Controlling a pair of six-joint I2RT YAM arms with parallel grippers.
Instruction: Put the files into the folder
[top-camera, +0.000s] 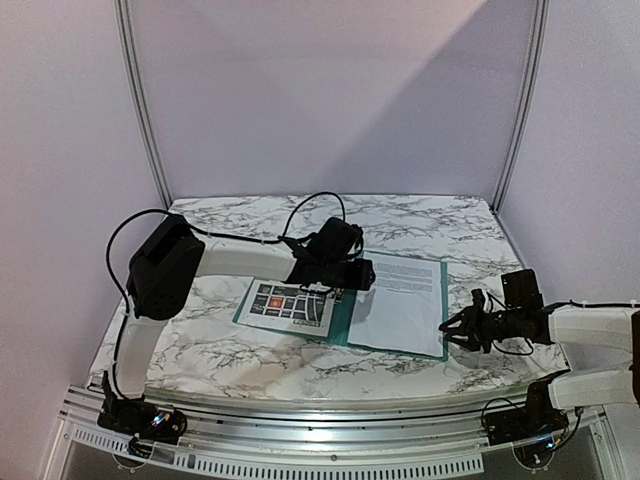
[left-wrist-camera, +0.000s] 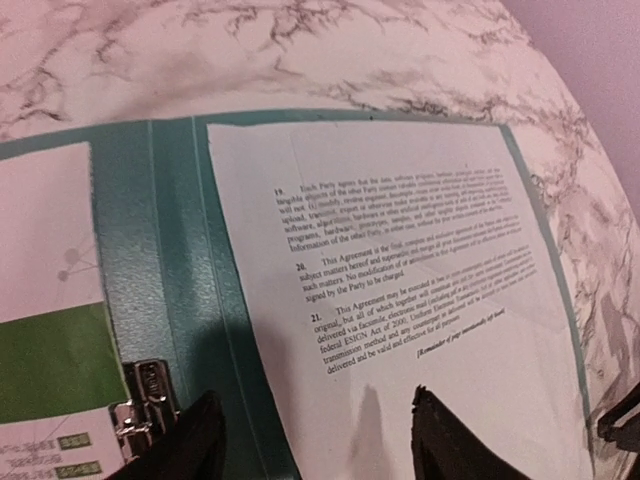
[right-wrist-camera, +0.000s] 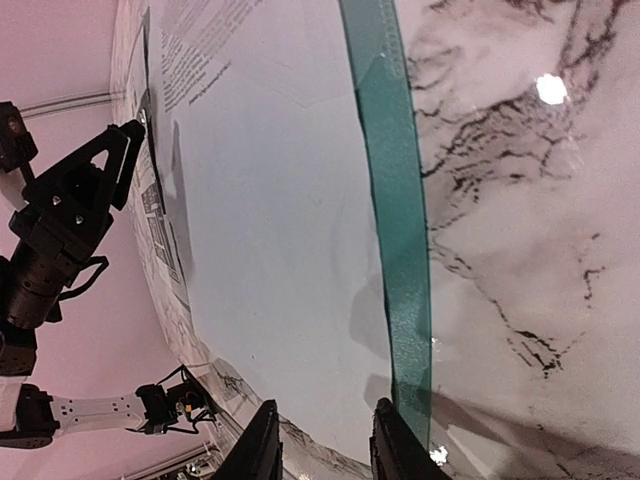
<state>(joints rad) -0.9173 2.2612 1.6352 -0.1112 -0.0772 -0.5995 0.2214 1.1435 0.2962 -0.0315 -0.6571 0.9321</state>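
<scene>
Left end effector (left-wrist-camera: 315, 400) hangs wide open right over your white sheet (left-wrist-camera: 400, 250) in the folder (left-wrist-camera: 170, 250); right end effector (right-wrist-camera: 325, 420) sits by the folder's edge, grip unclear

Two sheets total: one white text page (left-wrist-camera: 400, 250), one green map page (top-camera: 287, 305). One teal folder (left-wrist-camera: 160, 250), one metal clip (left-wrist-camera: 150, 395).

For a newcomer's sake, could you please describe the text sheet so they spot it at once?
On the marble table lies an open teal folder. The text sheet covers its right half: white with black paragraphs, unlike the colourful map sheet on the left half.
</scene>
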